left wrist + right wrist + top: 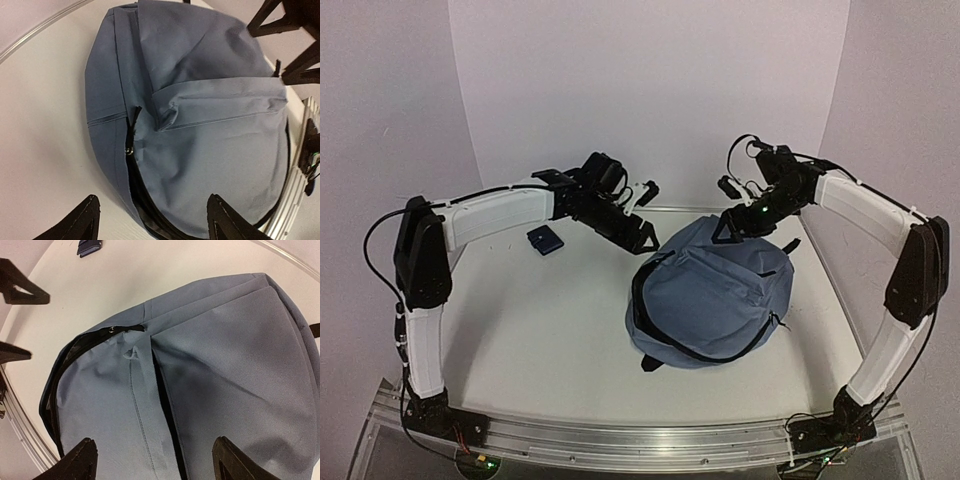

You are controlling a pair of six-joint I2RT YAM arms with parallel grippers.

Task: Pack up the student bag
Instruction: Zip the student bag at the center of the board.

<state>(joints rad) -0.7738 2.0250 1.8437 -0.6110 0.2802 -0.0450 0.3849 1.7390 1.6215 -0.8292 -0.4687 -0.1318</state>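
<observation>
The white table [550, 330] lies smooth and matte below both pincers. There is wide bare room on the left pincer's outer side and back toward the arm bases, where a metal rail [640, 440] edges it.

The student bag [715, 295] lies flat under and between the two pincers. It is a big, soft, rounded slate-blue sack of woven fabric, loosely creased and trimmed in black.

The left pincer [640, 235] hangs just over the bag's edge, its fingers [90, 220] spread wide, released with nothing between them. The right pincer [730, 228] hangs over the bag's far end, likewise released and holding nothing. The two are near each other but apart.

Ahead of the left pincer the front pocket [220, 107] shows as a puckered flap with a stitched seam. The black zipper [85, 340] gapes along the bag's curved side nearest the left pincer.

A flat dark-blue item [545, 240] lies on the table at the left pincer's outer side, well apart from the bag. A small metal-ringed zipper pull [131, 147] sits just beside the pocket.
</observation>
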